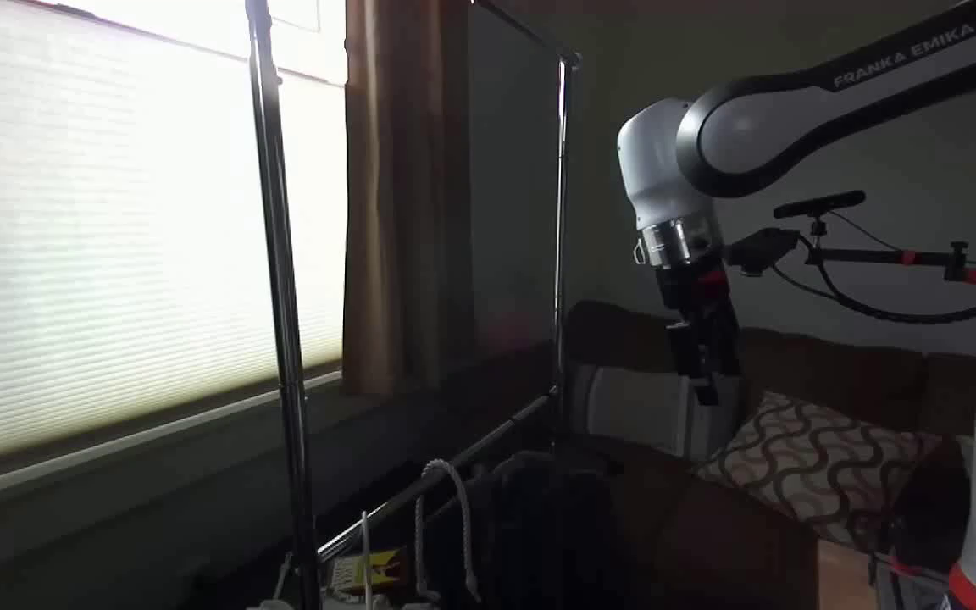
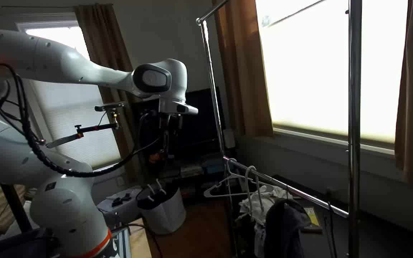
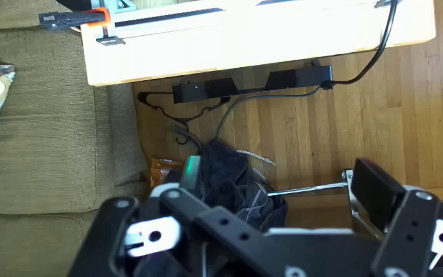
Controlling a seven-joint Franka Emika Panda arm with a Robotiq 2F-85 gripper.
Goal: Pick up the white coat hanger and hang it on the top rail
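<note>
The white coat hanger [image 2: 224, 195] hangs by its hook from the rack's low bar, near the far upright pole, in an exterior view. I cannot clearly make it out in the wrist view. The top rail [image 2: 214, 11] joins the tops of the poles and is partly cut off by the picture's edge; it also shows in an exterior view [image 1: 526, 30]. My gripper [image 3: 283, 184] is open and empty, its fingers wide apart. In both exterior views it points down beside the rack [image 1: 704, 373], [image 2: 166, 147], below the top rail's height and apart from the hanger.
A second white hanger hook [image 2: 250, 172] and dark clothes [image 2: 285, 225] are on the low bar [image 2: 299, 193]. Upright poles [image 1: 280, 296] stand near the window. A couch [image 3: 48, 127], a table edge [image 3: 244, 50], a black hanger [image 3: 185, 119] and a basket [image 2: 167, 215] are around.
</note>
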